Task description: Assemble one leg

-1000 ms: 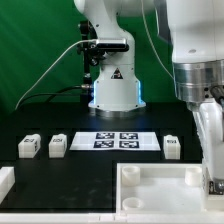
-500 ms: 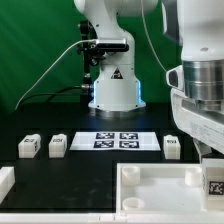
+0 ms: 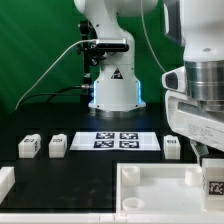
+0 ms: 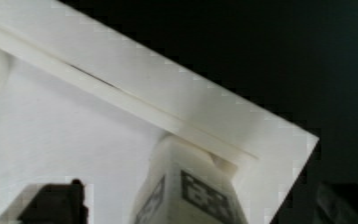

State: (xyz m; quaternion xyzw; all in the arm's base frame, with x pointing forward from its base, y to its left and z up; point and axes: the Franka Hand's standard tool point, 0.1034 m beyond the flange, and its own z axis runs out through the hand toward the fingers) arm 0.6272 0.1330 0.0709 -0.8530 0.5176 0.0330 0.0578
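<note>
Leg (image 3: pixel 213 184) sits at the lower right edge of the exterior view, a small white block with a black-and-white square tag on its near face, directly under the end effector (image 3: pixel 210 168). It is over the right part of the large white tray-like piece (image 3: pixel 150 180) at the bottom of the frame; whether it touches that piece cannot be told. In the wrist view the same leg (image 4: pixel 190 188) shows at the bottom of the frame against the tray-like piece (image 4: pixel 87 120), with a dark finger (image 4: pixel 51 200) at the lower left. The fingers seem to flank the leg, yet they are not clenched on it.

The robot base (image 3: pixel 112 75) stands at the upper middle of the exterior view and bears a small triangular label whose writing is too small to read. The marker board (image 3: pixel 115 141) lies flat on the black desk (image 3: pixel 40 165) at the frame's centre, printed with four black tags. Three more legs stand on the desk: two near the left edge (image 3: pixel 28 146) (image 3: pixel 57 145) and one right of the marker board (image 3: pixel 172 146).

Compared with half a second ago the scene looks nearly unchanged; a second ago the arm hung about as high, but the leg's tag was only partly visible at the lower right.
</note>
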